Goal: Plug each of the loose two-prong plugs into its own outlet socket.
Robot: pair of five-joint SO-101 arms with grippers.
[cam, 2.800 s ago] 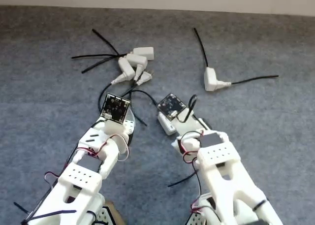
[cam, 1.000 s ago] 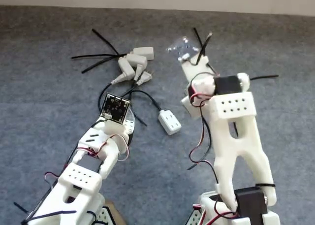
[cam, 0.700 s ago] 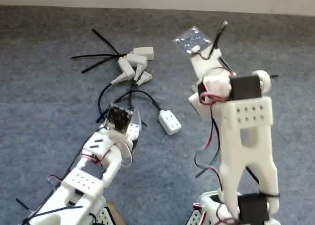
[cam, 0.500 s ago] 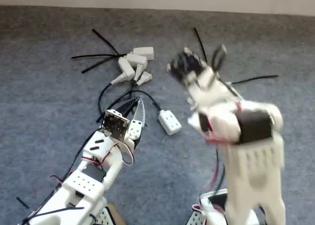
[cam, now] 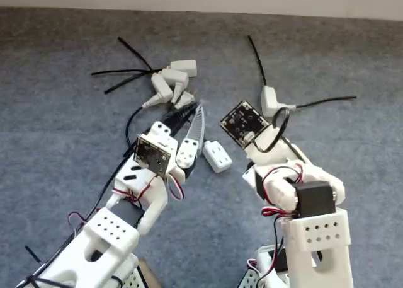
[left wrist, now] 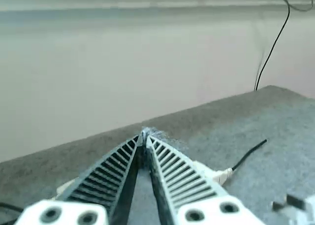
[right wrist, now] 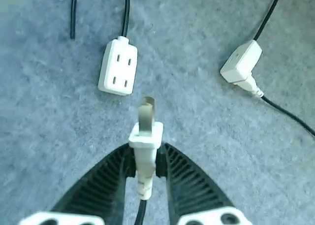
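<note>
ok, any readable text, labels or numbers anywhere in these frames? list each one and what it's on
No text can be read in any view.
Any markings on the left wrist circuit board and the right wrist circuit board: too small to read.
The outlet socket and the plug in the right gripper: no print visible.

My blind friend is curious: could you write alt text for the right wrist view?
The arm's black ribbed fingers clamp a white two-prong plug, its prongs pointing toward a white outlet socket lying apart on grey carpet. Another white corded connector lies nearby.
</note>
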